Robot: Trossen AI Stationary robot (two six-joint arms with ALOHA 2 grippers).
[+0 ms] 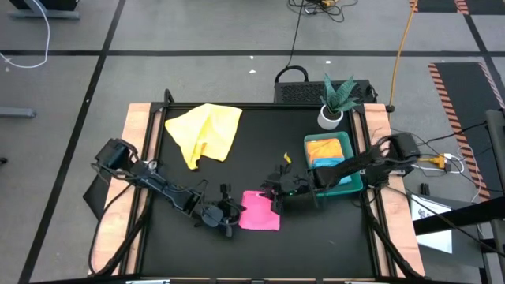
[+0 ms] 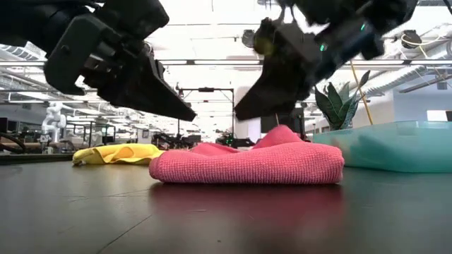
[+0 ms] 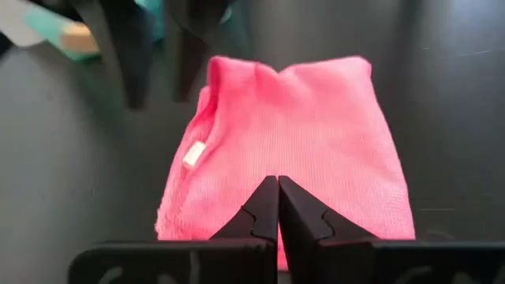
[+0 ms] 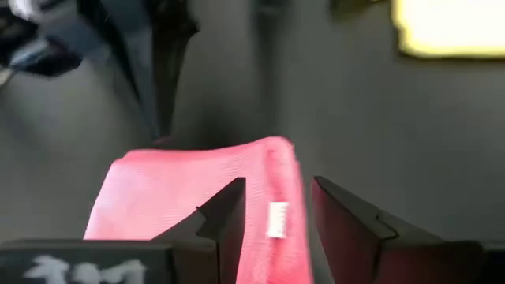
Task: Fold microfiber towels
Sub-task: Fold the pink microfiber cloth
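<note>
A crumpled yellow towel (image 1: 207,132) lies at about 11 o'clock on the black table (image 1: 260,158). The left pincer (image 1: 229,220) sits at the pink towel's (image 1: 259,211) 9 o'clock edge, its fingers pressed together with nothing between them. The folded pink towel lies flat near 6 o'clock. The right pincer (image 1: 278,192) hangs at its 1 o'clock corner, fingers spread. A green tray (image 1: 352,181) at 3 o'clock holds an orange-yellow towel (image 1: 326,149).

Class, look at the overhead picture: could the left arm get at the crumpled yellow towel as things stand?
Probably yes. The yellow towel lies on the left arm's side of the table, with only bare black mat between it and the left gripper, which sits shut beside the pink towel, holding nothing.
</note>
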